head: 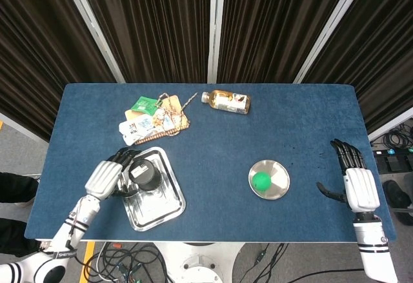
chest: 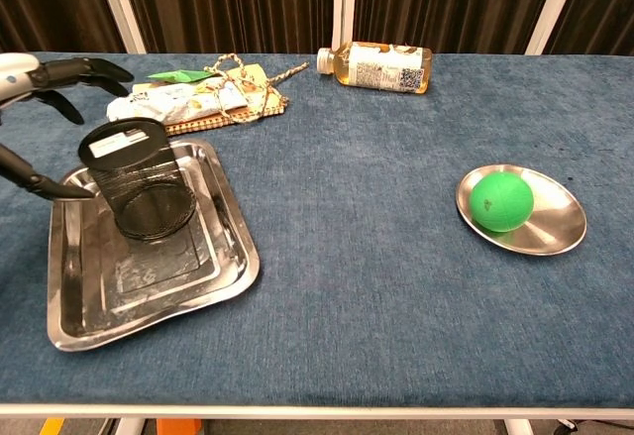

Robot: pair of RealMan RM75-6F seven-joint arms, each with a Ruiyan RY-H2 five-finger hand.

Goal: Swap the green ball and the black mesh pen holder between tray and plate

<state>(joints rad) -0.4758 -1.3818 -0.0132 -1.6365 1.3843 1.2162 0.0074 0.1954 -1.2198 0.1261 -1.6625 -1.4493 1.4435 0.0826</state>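
The black mesh pen holder [head: 143,175] [chest: 139,182] stands upside down on the far part of the steel tray [head: 164,209] [chest: 198,286] at the front left. My left hand [head: 106,178] [chest: 45,73] is just left of it. Its fingers are spread above and clear of the holder, and its thumb reaches low towards the holder's side. The green ball [head: 261,180] [chest: 502,202] lies on the round metal plate [head: 279,183] [chest: 555,227] at the right. At the table's right edge my right hand [head: 356,183] hovers with fingers apart, holding nothing.
A bottle of amber drink [head: 226,101] [chest: 381,65] lies on its side at the back centre. Snack packets on a woven mat [head: 151,115] [chest: 198,103] sit just behind the tray.
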